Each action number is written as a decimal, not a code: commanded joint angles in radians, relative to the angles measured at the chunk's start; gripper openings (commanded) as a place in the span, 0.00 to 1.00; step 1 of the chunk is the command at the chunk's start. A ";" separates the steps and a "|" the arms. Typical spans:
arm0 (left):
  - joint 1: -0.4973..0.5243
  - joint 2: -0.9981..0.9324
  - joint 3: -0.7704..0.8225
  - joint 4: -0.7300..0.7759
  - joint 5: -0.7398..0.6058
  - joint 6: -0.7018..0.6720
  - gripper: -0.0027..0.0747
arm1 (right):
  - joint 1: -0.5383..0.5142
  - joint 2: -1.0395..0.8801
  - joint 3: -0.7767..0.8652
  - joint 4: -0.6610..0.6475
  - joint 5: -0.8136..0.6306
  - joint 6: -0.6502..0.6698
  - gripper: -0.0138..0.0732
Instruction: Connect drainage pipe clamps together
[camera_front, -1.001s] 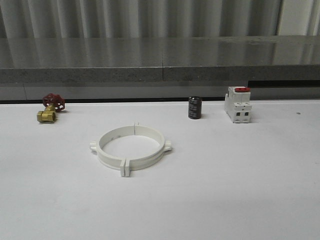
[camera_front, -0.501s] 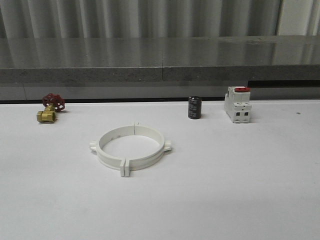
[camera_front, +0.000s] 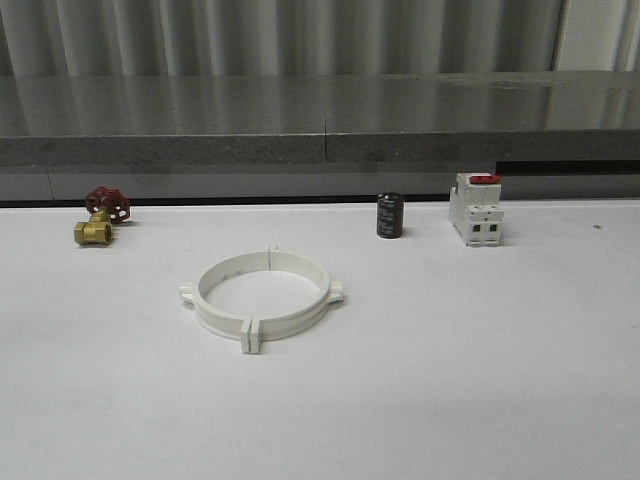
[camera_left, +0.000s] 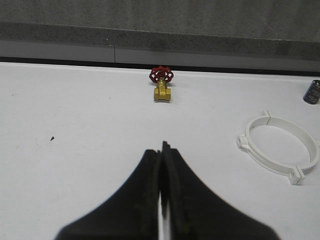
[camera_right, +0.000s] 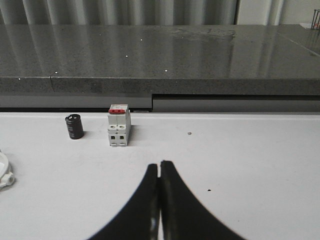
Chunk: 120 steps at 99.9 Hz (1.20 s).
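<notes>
The two white drainage pipe clamps (camera_front: 262, 297) lie joined as one low ring on the white table, left of centre, with their end tabs meeting at the front and back. The same ring (camera_left: 280, 149) lies off to one side in the left wrist view, and its edge (camera_right: 4, 171) peeks into the right wrist view. My left gripper (camera_left: 162, 150) is shut with nothing between its black fingers, hovering over bare table well short of the ring. My right gripper (camera_right: 160, 167) is also shut and empty, over bare table in front of the breaker.
A brass valve with a red handwheel (camera_front: 100, 216) sits at the back left. A black capacitor (camera_front: 390, 215) and a white breaker with a red switch (camera_front: 476, 209) stand at the back right. A grey ledge (camera_front: 320, 150) runs behind the table.
</notes>
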 joint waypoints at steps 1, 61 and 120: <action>0.000 0.012 -0.024 -0.003 -0.078 -0.002 0.01 | 0.009 -0.033 0.043 0.003 -0.146 0.005 0.08; 0.000 0.012 -0.024 -0.003 -0.075 -0.002 0.01 | 0.026 -0.067 0.163 0.003 -0.278 0.054 0.08; 0.000 0.012 -0.024 -0.003 -0.075 -0.002 0.01 | 0.026 -0.067 0.163 0.003 -0.277 0.054 0.08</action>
